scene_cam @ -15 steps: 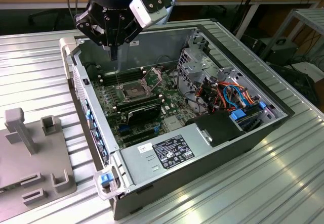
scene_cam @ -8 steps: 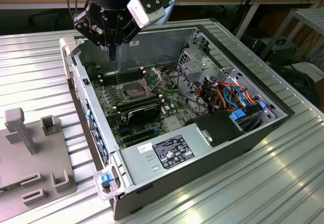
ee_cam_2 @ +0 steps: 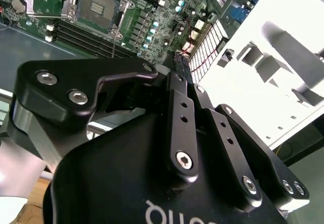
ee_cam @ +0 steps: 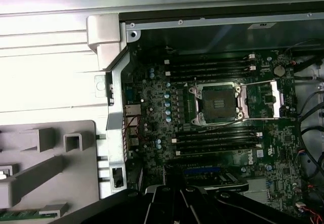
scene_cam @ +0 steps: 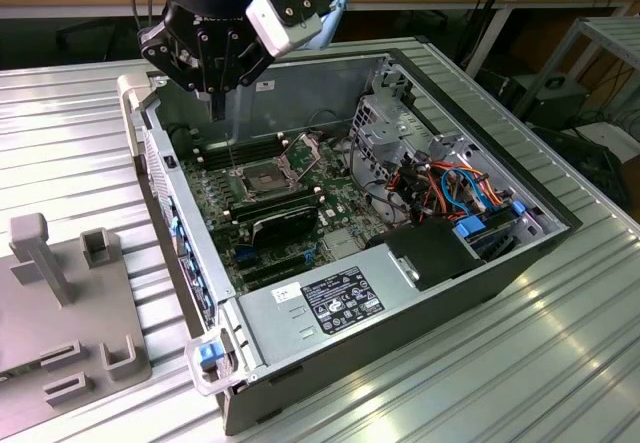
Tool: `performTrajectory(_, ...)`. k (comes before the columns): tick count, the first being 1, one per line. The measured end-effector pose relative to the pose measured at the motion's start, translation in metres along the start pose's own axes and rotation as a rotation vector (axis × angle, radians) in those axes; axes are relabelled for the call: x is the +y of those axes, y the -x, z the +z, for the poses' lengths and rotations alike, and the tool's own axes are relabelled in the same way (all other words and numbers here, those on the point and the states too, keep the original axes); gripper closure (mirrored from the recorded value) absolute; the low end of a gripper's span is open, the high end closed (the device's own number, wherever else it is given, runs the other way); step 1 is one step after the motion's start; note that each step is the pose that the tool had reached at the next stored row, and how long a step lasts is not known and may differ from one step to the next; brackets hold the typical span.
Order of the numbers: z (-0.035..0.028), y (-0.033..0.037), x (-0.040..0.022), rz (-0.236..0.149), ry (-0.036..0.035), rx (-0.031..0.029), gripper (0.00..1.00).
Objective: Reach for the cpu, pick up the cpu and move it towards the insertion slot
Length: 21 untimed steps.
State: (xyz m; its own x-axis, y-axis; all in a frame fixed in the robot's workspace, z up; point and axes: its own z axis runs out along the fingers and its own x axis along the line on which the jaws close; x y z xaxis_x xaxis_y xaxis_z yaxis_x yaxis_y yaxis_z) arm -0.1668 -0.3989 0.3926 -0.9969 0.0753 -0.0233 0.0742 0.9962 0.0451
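In the exterior view the end effector (scene_cam: pixel 216 91) hangs at upper left over the open computer case (scene_cam: pixel 470 288); I cannot tell whether it is open or closed. The insertion slot (scene_cam: pixel 262 176) lies left of centre, just below it.

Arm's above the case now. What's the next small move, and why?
Probably a short sideways shift, height kept, toward the insertion slot. In the exterior view the gripper hangs high, to the exterior view's left of the slot, whose dark centre looks empty, frame flipped open. Whether it holds a cpu I can't tell.
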Motion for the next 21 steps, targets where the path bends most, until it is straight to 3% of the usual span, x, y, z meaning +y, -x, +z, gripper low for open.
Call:
performTrajectory(12,-0.0001,-0.0053,-0.0004,0.0,0.0,0.0001,0.89)
performTrajectory(21,-0.0002,-0.0129,-0.001,0.0,0.0,0.0,0.89)
